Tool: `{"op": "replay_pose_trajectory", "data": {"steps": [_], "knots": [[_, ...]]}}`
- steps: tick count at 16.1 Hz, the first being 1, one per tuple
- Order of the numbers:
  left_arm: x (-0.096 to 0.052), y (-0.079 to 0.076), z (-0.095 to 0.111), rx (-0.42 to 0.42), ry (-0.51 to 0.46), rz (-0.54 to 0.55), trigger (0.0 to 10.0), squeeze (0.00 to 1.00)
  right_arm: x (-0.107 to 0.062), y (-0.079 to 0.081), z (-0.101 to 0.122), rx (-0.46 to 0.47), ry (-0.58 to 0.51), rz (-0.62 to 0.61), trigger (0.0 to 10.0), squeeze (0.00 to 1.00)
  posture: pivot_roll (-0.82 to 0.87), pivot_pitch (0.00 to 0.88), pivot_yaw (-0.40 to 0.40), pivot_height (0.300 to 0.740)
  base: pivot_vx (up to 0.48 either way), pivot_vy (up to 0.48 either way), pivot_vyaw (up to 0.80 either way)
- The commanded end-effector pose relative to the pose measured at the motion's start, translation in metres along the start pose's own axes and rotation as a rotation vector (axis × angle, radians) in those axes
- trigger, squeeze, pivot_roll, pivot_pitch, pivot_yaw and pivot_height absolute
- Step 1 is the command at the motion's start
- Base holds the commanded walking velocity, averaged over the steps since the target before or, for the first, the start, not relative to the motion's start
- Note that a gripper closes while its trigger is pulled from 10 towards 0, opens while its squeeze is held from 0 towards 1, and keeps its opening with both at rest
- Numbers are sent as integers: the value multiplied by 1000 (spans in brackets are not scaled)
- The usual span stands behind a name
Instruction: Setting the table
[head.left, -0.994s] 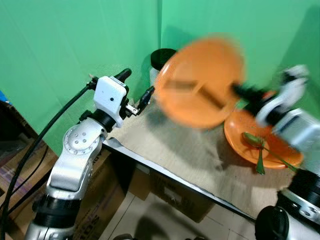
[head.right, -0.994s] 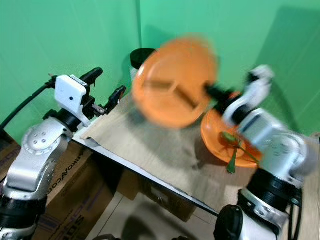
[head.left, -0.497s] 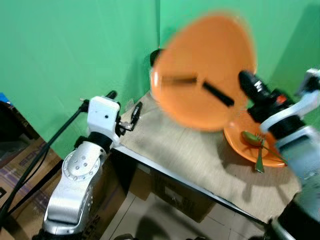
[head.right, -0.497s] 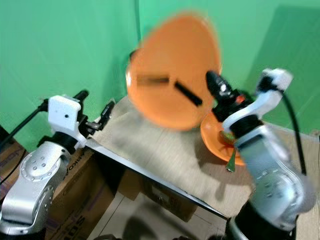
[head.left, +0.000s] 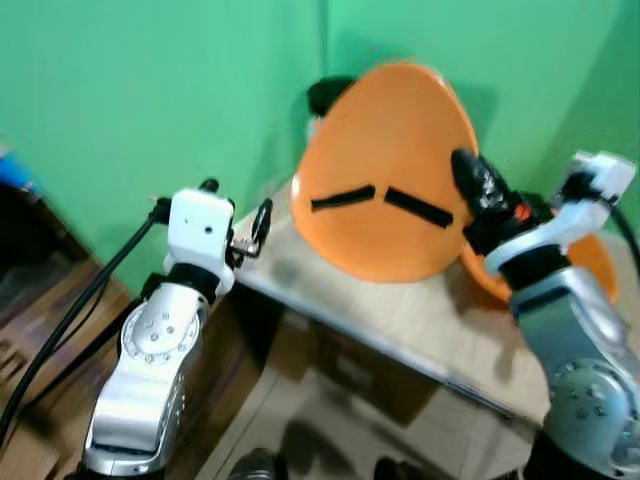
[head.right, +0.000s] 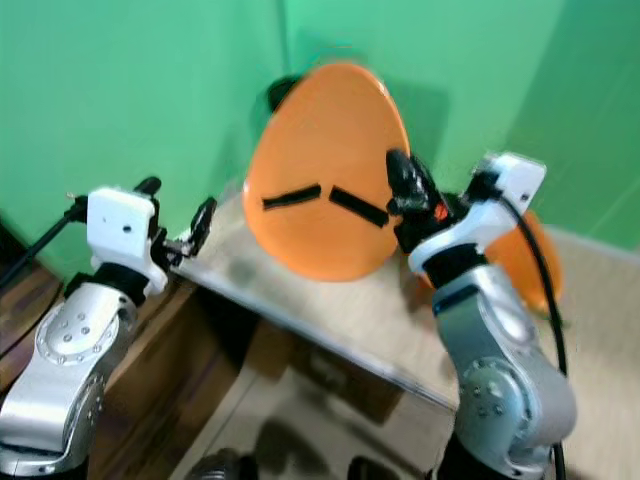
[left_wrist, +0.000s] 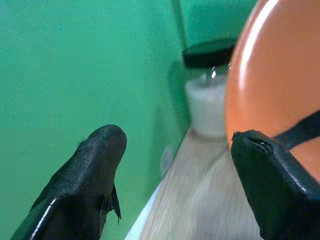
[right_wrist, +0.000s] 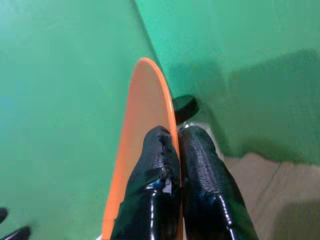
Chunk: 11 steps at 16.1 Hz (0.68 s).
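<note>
Plate (head.left: 385, 190) upright, clamped by right fingers (right_wrist: 160, 165), right arm partly hiding second plate (head.right: 535, 255).

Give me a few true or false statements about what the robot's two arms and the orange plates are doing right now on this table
1. The right gripper holds an orange plate by its rim. True.
2. That plate lies flat on the table. False: it is held up on edge above the table.
3. The left gripper is shut on the plate. False: its fingers are apart and grip nothing.
4. A white jar with a black lid stands at the table's far corner. True.
5. A second orange plate lies behind the right arm. True.
</note>
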<state>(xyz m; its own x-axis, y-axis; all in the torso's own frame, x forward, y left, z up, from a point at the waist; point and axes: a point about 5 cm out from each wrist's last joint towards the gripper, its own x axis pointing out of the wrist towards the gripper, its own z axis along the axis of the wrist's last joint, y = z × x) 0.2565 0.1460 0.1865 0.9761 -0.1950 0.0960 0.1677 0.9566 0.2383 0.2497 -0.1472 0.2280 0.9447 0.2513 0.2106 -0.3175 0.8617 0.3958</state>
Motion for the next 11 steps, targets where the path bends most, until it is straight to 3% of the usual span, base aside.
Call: {"op": "replay_pose_trajectory", "data": {"steps": [1, 3, 8, 11], "knots": [[-2, 3, 1, 28, 2, 21, 10000, 0, 0, 6, 7, -22, -68, 17, 10000, 0, 29, 0, 47, 740, 0, 0, 0], [-4, 4, -4, 29, 17, 32, 10000, 0, 3, 2, 5, -66, -64, -33, 10000, 0, 29, 0, 46, 740, 0, 0, 0], [-8, 11, -6, 25, 19, 66, 10000, 0, 5, 0, 14, -92, -141, -55, 10000, 0, 34, 0, 29, 740, 0, 0, -788], [-17, 14, -19, 10, 65, 69, 10000, 0, 3, 0, 21, -197, -181, -72, 10000, 0, 27, 0, 32, 740, 0, 0, -788]]}}
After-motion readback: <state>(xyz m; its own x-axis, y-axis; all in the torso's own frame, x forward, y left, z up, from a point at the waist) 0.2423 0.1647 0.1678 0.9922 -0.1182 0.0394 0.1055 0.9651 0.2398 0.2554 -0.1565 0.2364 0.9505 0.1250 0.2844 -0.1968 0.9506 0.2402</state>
